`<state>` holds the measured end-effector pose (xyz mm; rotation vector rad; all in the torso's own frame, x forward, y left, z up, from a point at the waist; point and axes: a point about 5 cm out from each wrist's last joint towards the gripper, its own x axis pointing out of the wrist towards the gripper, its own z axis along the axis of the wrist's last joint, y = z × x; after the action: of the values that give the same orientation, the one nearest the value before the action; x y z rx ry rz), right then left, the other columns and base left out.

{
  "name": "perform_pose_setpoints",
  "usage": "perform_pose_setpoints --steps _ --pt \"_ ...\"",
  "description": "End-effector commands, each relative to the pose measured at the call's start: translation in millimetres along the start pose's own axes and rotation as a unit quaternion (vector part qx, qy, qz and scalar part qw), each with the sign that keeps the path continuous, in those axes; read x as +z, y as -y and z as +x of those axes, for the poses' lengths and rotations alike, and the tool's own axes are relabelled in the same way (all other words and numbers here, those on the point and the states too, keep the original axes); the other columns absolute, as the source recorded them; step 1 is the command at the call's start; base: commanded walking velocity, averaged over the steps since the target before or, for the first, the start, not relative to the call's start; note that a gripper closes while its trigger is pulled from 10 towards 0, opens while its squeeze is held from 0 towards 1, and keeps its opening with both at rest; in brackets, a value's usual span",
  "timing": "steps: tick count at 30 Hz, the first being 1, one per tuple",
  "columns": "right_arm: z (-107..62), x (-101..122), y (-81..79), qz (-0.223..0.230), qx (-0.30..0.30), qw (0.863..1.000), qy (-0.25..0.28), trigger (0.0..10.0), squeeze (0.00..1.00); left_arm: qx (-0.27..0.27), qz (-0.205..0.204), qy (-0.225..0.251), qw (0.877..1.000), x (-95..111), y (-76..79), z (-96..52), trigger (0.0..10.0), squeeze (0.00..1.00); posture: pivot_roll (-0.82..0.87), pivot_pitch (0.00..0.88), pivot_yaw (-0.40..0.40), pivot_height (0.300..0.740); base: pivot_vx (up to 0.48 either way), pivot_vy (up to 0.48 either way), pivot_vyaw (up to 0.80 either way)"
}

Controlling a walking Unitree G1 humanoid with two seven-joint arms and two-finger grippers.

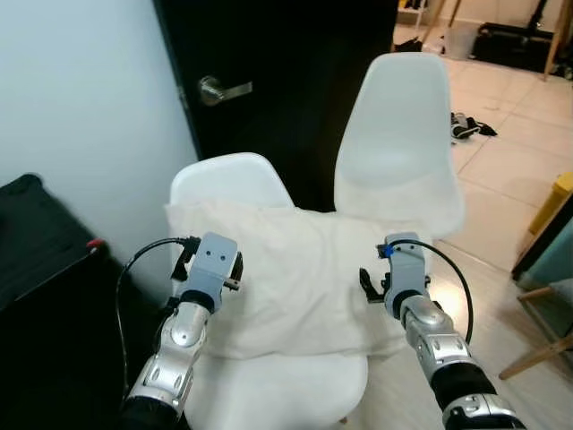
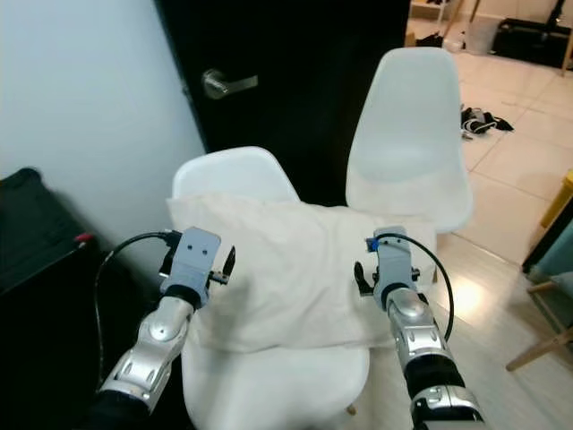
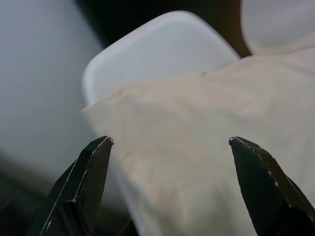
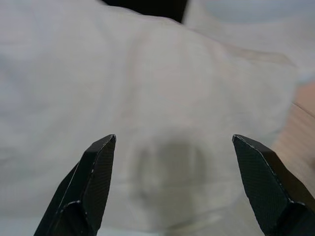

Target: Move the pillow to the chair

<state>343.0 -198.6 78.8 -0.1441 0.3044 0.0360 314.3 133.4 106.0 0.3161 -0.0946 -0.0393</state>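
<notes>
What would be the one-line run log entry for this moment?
pillow: lying on near chair | left gripper: open, over pillow | right gripper: open, over pillow

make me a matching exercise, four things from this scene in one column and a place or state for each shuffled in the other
Things:
1. pillow
2. door handle
3. left gripper
4. far chair

Places or states:
a. on the dark door
b. fingers open, at the pillow's left end
c. lying across the near chair
d. bare seat, behind the pillow

Pairs: 1-c, 2-a, 3-b, 4-d
</notes>
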Motion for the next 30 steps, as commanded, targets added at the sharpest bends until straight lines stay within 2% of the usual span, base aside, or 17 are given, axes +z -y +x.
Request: perform_pose_setpoints --steps 1,4,10,13,17,19,22,26,27,30 --pt "0.9 0 -11.0 0.002 0.024 1.000 0.008 10.0 0.00 0.013 0.009 -0.031 0.999 -15 -7.0 -7.2 10.0 0.00 -0.22 0.073 0.033 0.740 -0.480 0.000 0.00" --pt "1.9 4 -19.5 0.000 0.043 0.999 0.020 10.0 0.00 0.026 0.009 -0.035 0.999 -18 -11.9 -9.8 10.0 0.00 -0.21 0.073 0.022 0.740 -0.480 0.000 0.00" --pt "4.6 7 -25.7 -0.008 0.052 0.998 0.023 10.0 0.00 0.042 0.006 -0.041 0.998 -21 -17.3 -14.1 10.0 0.00 -0.19 0.073 0.003 0.740 -0.467 0.000 0.00" --pt "5.3 8 -25.4 -0.014 0.051 0.998 0.021 10.0 0.00 0.043 0.002 -0.046 0.998 -25 -17.1 -16.2 10.0 0.00 -0.19 0.073 0.003 0.740 -0.369 0.000 -0.51" --pt "5.5 5 -16.3 -0.002 0.032 0.999 0.012 10.0 0.00 0.035 -0.018 -0.068 0.997 -36 -12.2 -19.9 10.0 0.00 -0.20 0.073 0.004 0.740 0.000 0.000 -0.76" --pt "3.1 -7 -2.7 0.017 0.002 1.000 -0.008 10.0 0.00 0.024 -0.012 -0.103 0.994 -54 -8.3 -24.8 10.0 0.00 -0.20 0.073 0.004 0.740 0.000 0.000 -0.76" --pt "1.9 -12 1.7 0.023 -0.007 1.000 -0.017 10.0 0.00 0.022 -0.010 -0.114 0.993 -60 -8.1 -27.0 10.0 0.00 -0.20 0.073 0.004 0.740 0.000 0.000 -0.76" --pt "-8.9 -45 18.6 0.043 -0.042 0.996 -0.066 10.0 0.00 0.010 -0.009 -0.175 0.984 -88 -7.0 -40.4 10.0 0.00 -0.21 0.068 0.015 0.740 0.000 0.000 -0.76" --pt "-8.9 -45 18.6 0.043 -0.042 0.996 -0.066 10.0 0.00 0.010 -0.009 -0.175 0.984 -88 -7.0 -40.4 10.0 0.00 -0.21 0.068 0.015 0.740 0.000 0.000 -0.76" --pt "-24.7 -79 29.1 0.050 -0.068 0.989 -0.119 10.0 0.00 -0.001 -0.010 -0.247 0.969 -115 -5.7 -58.0 10.0 0.00 -0.23 0.059 0.017 0.740 0.000 0.000 -0.76"
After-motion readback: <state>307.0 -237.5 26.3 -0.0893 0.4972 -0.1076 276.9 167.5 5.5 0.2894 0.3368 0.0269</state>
